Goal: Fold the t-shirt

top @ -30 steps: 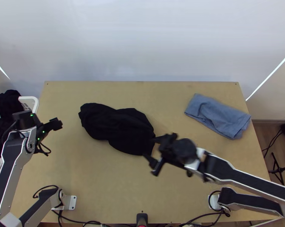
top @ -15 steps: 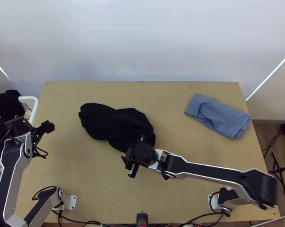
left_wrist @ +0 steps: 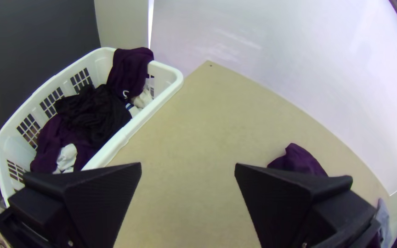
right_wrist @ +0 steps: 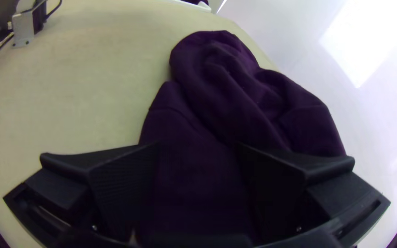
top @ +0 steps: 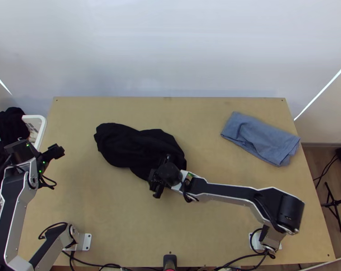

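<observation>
On the light wooden table [top: 102, 203], the black cloth t-shirt [top: 132, 144] lies bunched, rumpled and elongated left of the middle, with the right gripper [top: 156, 177] at its near right end, the fingers standing wide apart and dark fabric showing between them; whether they touch it is hard to say from here. The left gripper [top: 54, 167], its fingers likewise spread, is over the table's left side, near the white plastic laundry basket [left_wrist: 113, 149] of dark clothes [left_wrist: 93, 115], while a folded blue-grey cloth [top: 261, 137] lies well apart at the far right.
</observation>
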{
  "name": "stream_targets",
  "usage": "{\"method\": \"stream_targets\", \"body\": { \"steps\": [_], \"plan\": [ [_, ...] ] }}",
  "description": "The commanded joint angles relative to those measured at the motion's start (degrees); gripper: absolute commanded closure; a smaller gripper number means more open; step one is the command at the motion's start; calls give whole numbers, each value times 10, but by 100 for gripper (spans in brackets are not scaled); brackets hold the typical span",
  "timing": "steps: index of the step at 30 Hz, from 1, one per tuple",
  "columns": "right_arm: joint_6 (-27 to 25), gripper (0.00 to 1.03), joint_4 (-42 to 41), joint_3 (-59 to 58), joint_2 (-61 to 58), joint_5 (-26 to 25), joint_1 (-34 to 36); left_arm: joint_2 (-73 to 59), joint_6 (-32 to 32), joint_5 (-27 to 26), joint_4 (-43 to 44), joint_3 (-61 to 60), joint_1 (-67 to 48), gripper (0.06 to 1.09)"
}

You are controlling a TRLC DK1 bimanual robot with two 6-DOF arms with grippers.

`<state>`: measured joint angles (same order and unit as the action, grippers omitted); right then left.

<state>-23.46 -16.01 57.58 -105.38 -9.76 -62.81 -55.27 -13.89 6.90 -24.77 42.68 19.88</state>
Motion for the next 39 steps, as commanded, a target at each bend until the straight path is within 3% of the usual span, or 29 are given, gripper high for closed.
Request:
{"method": "stream_targets", "body": {
  "steps": [1,4,9,11,24,31,34,39],
  "plan": [
    [11,61,-45,1,-38,-2,34,1,1,0,-7,6,1,10],
    [20,82,-47,8,-38,-2,45,6,1,0,-17,7,1,10],
    [40,87,-47,5,7,-3,65,21,0,0,-31,5,1,10],
    [44,100,-47,9,22,-7,81,23,-2,0,-32,3,0,10],
    [42,100,-48,-13,47,-19,246,24,-23,0,-33,-1,-32,10],
    [47,99,-77,-38,33,-25,271,27,-20,1,-38,-2,-34,10],
    [50,74,-77,-41,33,-59,270,27,-19,1,-38,-5,-35,10],
    [58,71,-77,-34,73,-70,270,27,-19,1,-38,-7,-37,10]
  ]
}}
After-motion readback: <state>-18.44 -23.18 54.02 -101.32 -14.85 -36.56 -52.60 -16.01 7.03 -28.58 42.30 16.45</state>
